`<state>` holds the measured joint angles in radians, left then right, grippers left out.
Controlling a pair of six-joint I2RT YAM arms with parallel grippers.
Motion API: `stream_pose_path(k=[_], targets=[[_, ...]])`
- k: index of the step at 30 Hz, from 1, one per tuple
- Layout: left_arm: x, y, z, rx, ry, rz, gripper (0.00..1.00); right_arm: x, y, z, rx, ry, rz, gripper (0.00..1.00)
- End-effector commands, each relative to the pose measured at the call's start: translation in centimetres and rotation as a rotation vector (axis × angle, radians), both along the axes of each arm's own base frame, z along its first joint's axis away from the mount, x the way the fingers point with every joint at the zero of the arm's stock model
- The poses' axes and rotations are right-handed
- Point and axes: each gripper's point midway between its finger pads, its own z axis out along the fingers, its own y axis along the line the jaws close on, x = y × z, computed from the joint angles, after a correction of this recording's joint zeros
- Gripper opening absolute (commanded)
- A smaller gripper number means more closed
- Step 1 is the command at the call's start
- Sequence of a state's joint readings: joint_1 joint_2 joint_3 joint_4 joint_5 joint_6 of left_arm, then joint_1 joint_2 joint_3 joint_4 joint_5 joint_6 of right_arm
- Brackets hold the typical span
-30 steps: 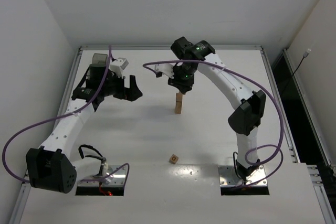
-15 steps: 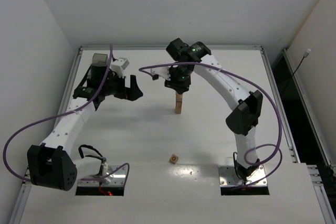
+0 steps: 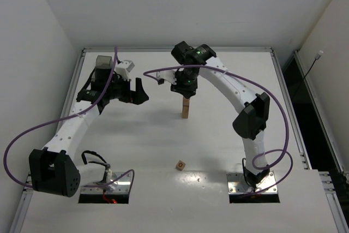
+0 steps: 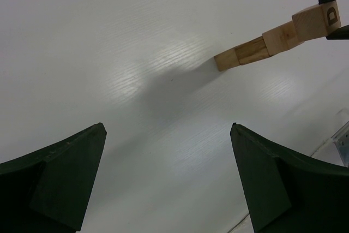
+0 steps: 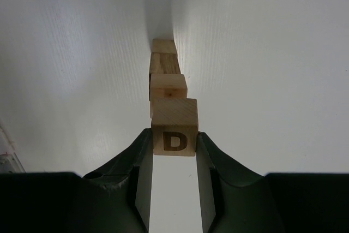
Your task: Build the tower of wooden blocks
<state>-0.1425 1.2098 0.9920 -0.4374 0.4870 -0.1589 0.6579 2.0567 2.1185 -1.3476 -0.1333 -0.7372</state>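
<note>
Tower (image 3: 186, 112): narrow upright column of wood blocks, middle of the table (image 3: 136, 145), just above mid-frame in the top view.
Top block (image 5: 174, 133): letter D on its face, seated on the column's upper end.
Right jaws: clenched on the top block, one on either side.
Loose block (image 3: 180, 165): alone on the table, lower centre, well apart from the tower.
Left jaws: spread wide, grasping nothing, left of the tower, above the table.

The tower (image 3: 186, 112) stands mid-desk (image 3: 142, 140), its top block (image 5: 174, 133) between the right gripper (image 3: 186, 97) fingers (one touching each side). The left gripper (image 3: 137, 93) hangs to its left, well apart, and a loose block (image 3: 180, 165) lies nearer the bases.
</note>
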Motion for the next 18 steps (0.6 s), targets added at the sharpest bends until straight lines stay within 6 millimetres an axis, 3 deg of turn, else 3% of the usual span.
stream_pose_path(k=[1,18], targets=[[0.95,-0.62,2.53,-0.029,-0.075,-0.018,0.96,-0.49,-0.13,-0.18,-0.020,0.013,0.008,0.05],[1.05,-0.63,2.23,-0.028,-0.066,-0.018,0.96,-0.69,-0.23,-0.45,-0.024,0.025,-0.010,0.10]])
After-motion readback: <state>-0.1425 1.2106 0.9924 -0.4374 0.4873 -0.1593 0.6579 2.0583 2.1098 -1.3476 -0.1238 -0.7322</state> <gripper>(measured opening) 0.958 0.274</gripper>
